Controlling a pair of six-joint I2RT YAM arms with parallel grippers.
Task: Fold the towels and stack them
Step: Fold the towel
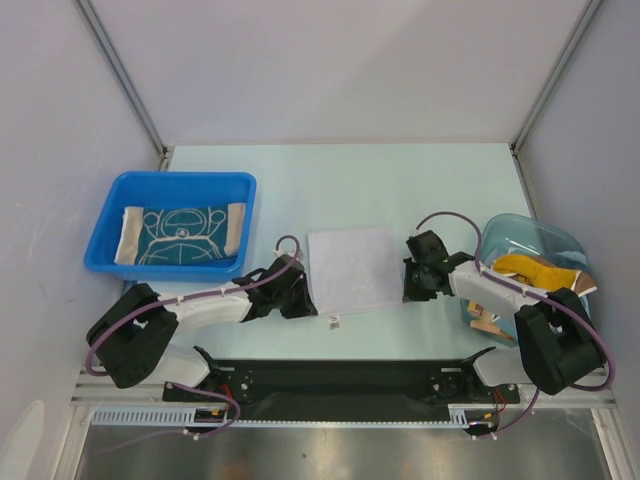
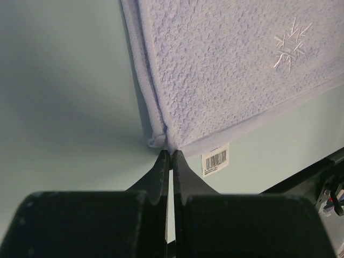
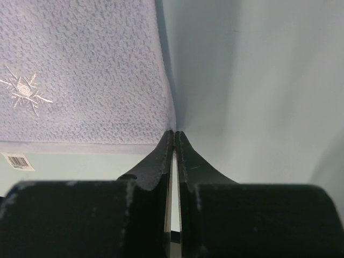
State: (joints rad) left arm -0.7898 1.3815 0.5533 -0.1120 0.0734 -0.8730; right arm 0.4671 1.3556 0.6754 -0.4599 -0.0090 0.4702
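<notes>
A pale lavender-white towel (image 1: 352, 270) lies folded flat at the middle of the table, a white snowflake stitched on it (image 2: 290, 45). My left gripper (image 1: 307, 304) is shut on its near left corner (image 2: 161, 137); in the left wrist view the black fingertips (image 2: 163, 161) pinch the hem. My right gripper (image 1: 407, 292) is shut at the near right corner (image 3: 161, 121), its tips closed against the towel's edge. A teal towel with white swirls (image 1: 180, 235) lies folded in the blue bin (image 1: 105, 235) at the left. A brown and yellow towel (image 1: 535, 268) sits crumpled in the clear tub (image 1: 530, 235) at the right.
A barcode label (image 2: 216, 159) hangs from the lavender towel's near edge onto the table. Orange cloth (image 1: 488, 322) shows inside the tub. The black base rail (image 1: 340, 380) runs along the near edge. Grey walls close in the table on three sides.
</notes>
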